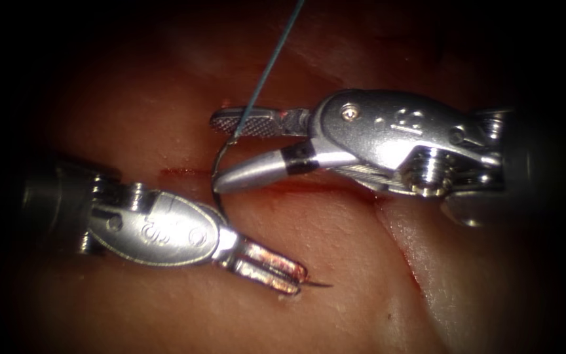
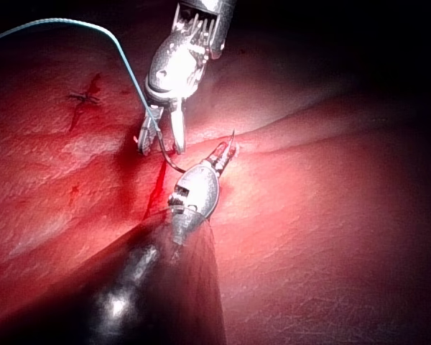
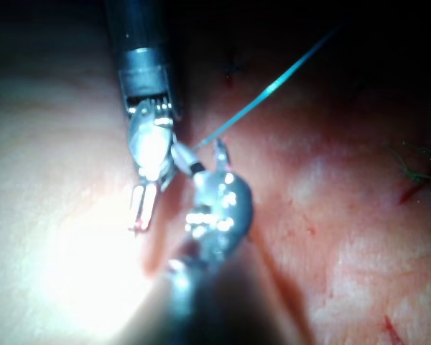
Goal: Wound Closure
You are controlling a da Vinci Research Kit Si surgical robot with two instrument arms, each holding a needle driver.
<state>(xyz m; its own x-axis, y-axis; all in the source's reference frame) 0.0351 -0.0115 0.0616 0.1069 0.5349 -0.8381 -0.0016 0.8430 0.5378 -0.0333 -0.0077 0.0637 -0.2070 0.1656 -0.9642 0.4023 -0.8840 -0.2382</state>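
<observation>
My left tool [image 1: 283,272] reaches in from the lower left, its jaws clamped on the needle [image 1: 219,180] close to the sharp tip. My right tool [image 1: 230,147] comes in from the right (wrist nearly level), jaws spread wide and gripping nothing.

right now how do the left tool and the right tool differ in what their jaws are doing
The left tool has its jaws shut on the needle near the sharp tip; the right tool has its jaws open and holds nothing. The left tool enters from the endoscope view's left and points right; the right tool enters from the right and points left, its jaws astride the needle's thread end. Both are shiny metal needle drivers above the tissue.
</observation>
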